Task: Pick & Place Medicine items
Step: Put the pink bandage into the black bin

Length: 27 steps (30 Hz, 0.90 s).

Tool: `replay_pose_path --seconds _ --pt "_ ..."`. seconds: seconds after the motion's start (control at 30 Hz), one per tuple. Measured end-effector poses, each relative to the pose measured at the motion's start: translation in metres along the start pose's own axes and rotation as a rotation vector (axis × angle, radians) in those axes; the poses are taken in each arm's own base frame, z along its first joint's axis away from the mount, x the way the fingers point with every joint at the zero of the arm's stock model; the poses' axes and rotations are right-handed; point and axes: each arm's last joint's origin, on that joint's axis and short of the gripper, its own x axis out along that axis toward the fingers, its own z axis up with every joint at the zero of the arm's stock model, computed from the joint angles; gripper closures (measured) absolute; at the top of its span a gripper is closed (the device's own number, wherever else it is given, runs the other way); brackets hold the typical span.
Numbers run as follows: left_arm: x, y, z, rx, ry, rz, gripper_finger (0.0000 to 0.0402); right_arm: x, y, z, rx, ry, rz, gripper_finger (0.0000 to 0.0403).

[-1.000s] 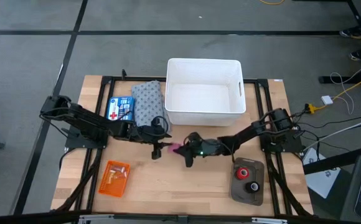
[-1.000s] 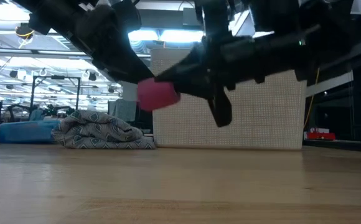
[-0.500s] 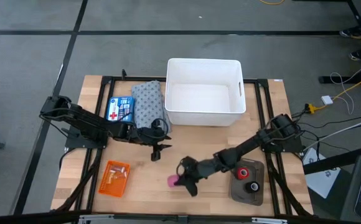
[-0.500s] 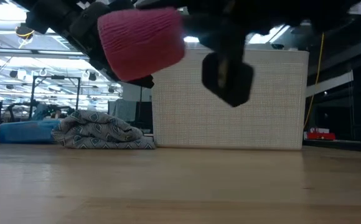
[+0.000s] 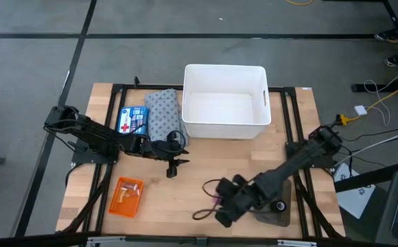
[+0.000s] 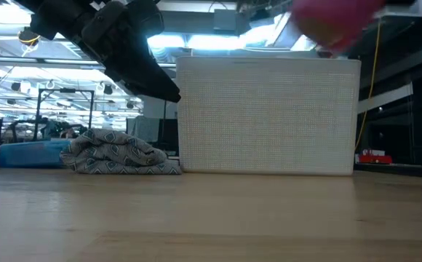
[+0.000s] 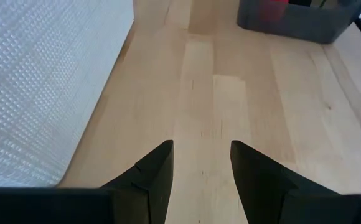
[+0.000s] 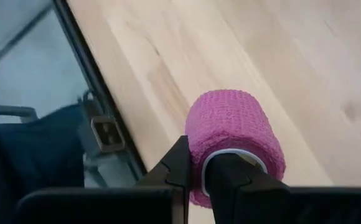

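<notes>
The flat blue box with a red cross (image 5: 133, 120) lies flat near the table's far left, beside the grey patterned cloth (image 5: 163, 113). Small pale things show in the orange pack. My right gripper (image 5: 221, 204) is near the table's near edge, next to the grey tray (image 5: 278, 214), and is shut on a pink bandage roll (image 8: 233, 140). The roll shows blurred at the top of the low view (image 6: 335, 22). My left gripper (image 7: 202, 163) hangs open over bare wood left of centre (image 5: 171, 166), holding nothing. My right gripper holds the pink roll by its wall at one open end (image 8: 200, 163). One finger (image 8: 230, 177) is inside the roll's hollow core and the other finger (image 8: 177, 168) is outside. The roll is lifted clear, high above the table, sticking out beyond the fingertips.
A white bin (image 5: 225, 101) stands at the far middle, its wall close beside my left gripper (image 7: 43, 81). An orange see-through pack (image 5: 126, 197) lies near the left front. The grey tray holds small pieces. Black frame rails run along the table's sides.
My right gripper, still shut on the pink roll, has drawn away from my left gripper at the table's middle. It swung toward the near edge and then right toward the grey tray, turning and rising as it went. The roll went with it.
</notes>
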Motion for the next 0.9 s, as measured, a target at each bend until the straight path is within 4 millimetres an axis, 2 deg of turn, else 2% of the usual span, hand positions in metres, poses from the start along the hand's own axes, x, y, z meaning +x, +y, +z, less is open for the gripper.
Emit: replay_pose_path --seconds 0.17,0.3,0.5,0.63,0.9 --pt "0.0 0.0 0.0 0.001 0.005 0.002 0.0245 -0.027 0.002 -0.025 0.076 0.109 -0.126 0.0368" --pt "0.0 0.0 0.0 0.002 0.005 0.002 0.0245 -0.034 0.003 -0.052 0.128 0.198 -0.184 0.0368" --pt "0.0 0.0 0.0 0.004 0.004 0.001 0.0245 -0.038 0.004 -0.081 0.214 0.211 -0.239 0.0368" --pt "0.0 0.0 0.0 0.003 0.002 0.001 0.0245 -0.034 -0.002 -0.096 0.252 0.208 -0.284 0.0368" --pt "0.0 0.0 0.0 0.003 -0.002 0.001 0.0245 -0.006 -0.025 -0.119 0.288 0.284 -0.385 0.0368"
